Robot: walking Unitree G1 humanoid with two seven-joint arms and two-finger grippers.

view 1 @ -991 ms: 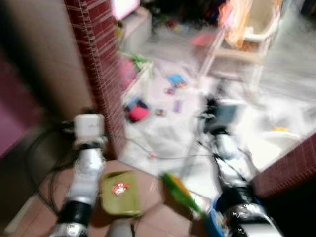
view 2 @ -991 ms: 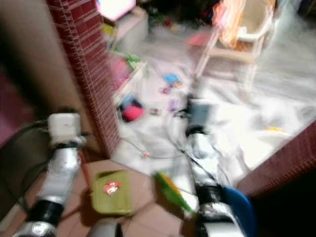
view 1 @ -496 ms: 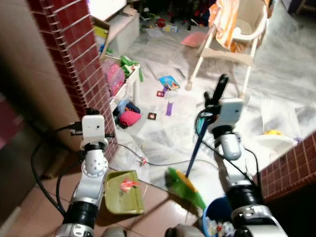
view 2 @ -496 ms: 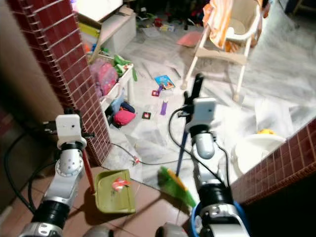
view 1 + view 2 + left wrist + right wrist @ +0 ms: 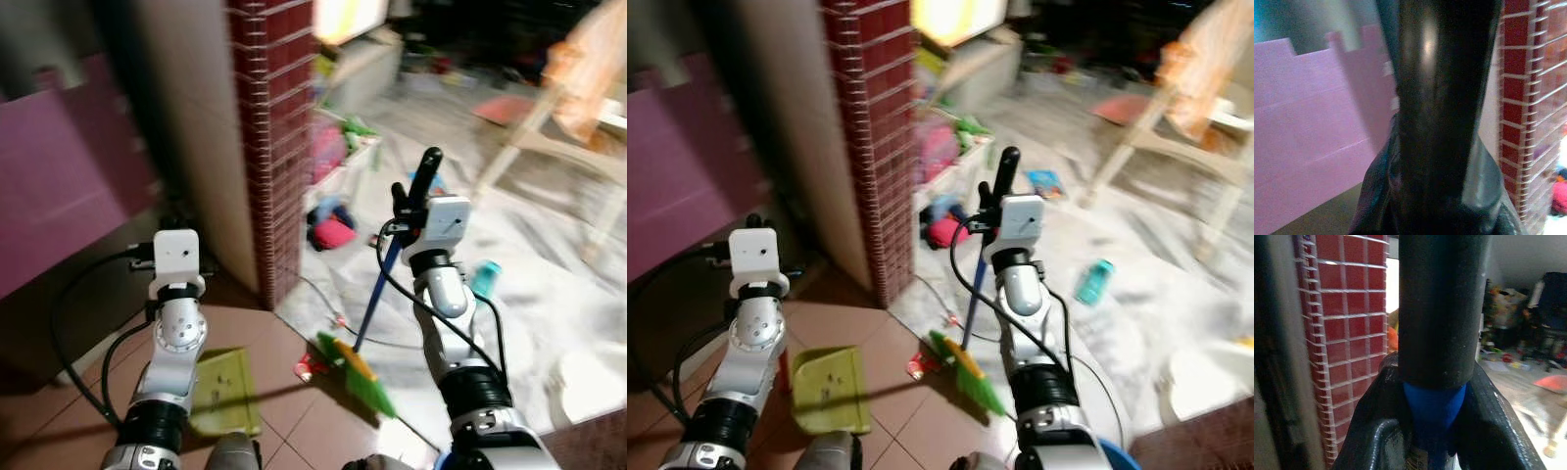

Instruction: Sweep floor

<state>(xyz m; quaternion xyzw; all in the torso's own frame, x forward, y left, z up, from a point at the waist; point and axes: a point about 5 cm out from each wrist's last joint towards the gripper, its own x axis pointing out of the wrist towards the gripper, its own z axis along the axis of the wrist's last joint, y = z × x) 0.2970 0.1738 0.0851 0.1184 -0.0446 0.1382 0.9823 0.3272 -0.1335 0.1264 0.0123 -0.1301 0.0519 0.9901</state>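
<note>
My right gripper (image 5: 405,203) is shut on the broom's blue handle (image 5: 375,299), just under its black grip (image 5: 1442,308). The green bristle head (image 5: 359,371) rests on the floor where brown tile meets pale marble. My left gripper (image 5: 172,219) is shut on the dustpan's upright black handle (image 5: 1440,98). The green dustpan (image 5: 223,393) lies flat on the tile below that arm, with small specks in it. A red scrap (image 5: 304,369) sits on the tile between the dustpan and the bristles.
A red brick pillar (image 5: 279,147) stands just ahead, with a purple wall (image 5: 69,186) to its left. A thin cable (image 5: 328,311) runs across the marble. Pink toys (image 5: 333,231), a teal bottle (image 5: 483,278) and a high chair (image 5: 1176,137) lie beyond.
The camera has swung, so the pillar now stands mid-picture. Both grippers keep their hold. The red scrap seen on the dustpan now lies on the tile beside it.
</note>
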